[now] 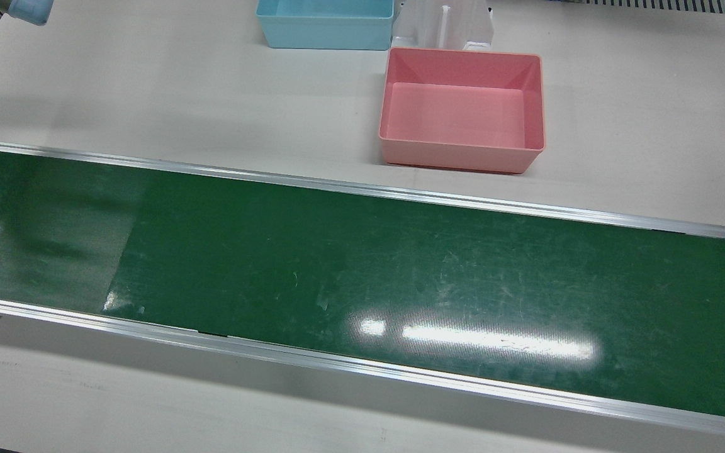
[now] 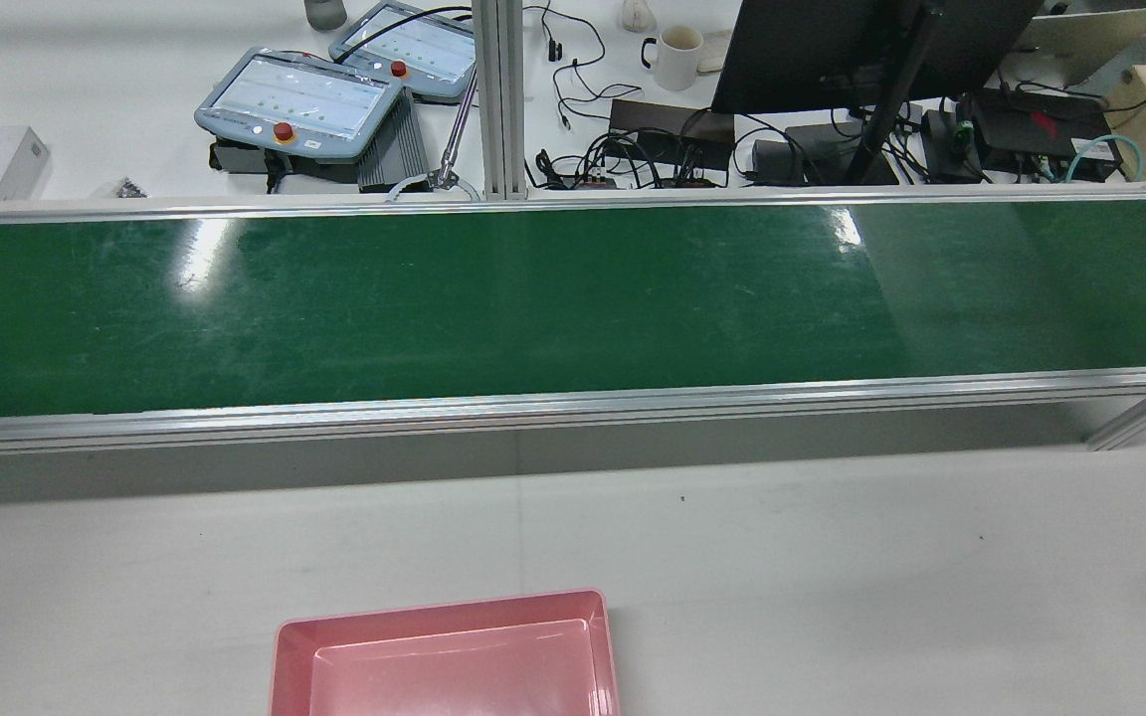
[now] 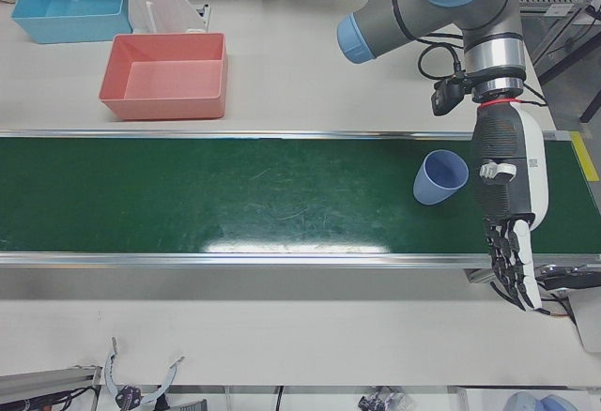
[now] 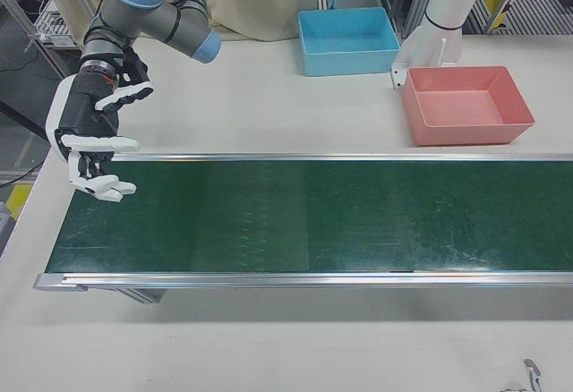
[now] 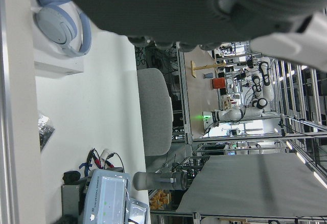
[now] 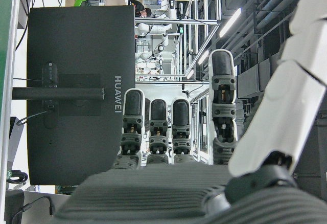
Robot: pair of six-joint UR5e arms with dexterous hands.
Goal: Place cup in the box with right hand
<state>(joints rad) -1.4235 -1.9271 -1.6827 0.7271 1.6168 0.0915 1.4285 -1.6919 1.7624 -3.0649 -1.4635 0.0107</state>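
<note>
A: Nearest item, right hand view: right hand (image 6: 173, 147), fingers (image 6: 223, 111) extended and spread, nothing between them. Back of a black monitor (image 6: 71, 91) stands beyond the fingertips.

B: Confirmed in the right-front view. Right hand (image 4: 94, 141) hangs over the far end of the green conveyor belt (image 4: 313, 217), palm empty, fingers apart. No cup shows on that half of the belt.

A: Cup location?

B: Left-front view only. Blue cup (image 3: 439, 177) stands upright on the belt (image 3: 235, 195), mouth facing up, near the end before the left arm. Well apart from the right hand.

A: Left hand status?

B: Left hand (image 3: 509, 205) hangs straight down just beside the cup, fingers (image 3: 512, 266) pointing down and loosely spread, holding nothing. Contact with the cup: cannot tell from this angle.

A: Boxes?

B: Pink box (image 1: 461, 110) sits on the white table (image 1: 148, 94) on the robot's side of the belt, empty. Blue box (image 1: 325, 24) stands farther back, near the arm pedestal (image 1: 444, 25), also empty. Rear view shows the pink box (image 2: 444, 651) at the bottom edge and bare belt (image 2: 533, 298) across the middle.
</note>
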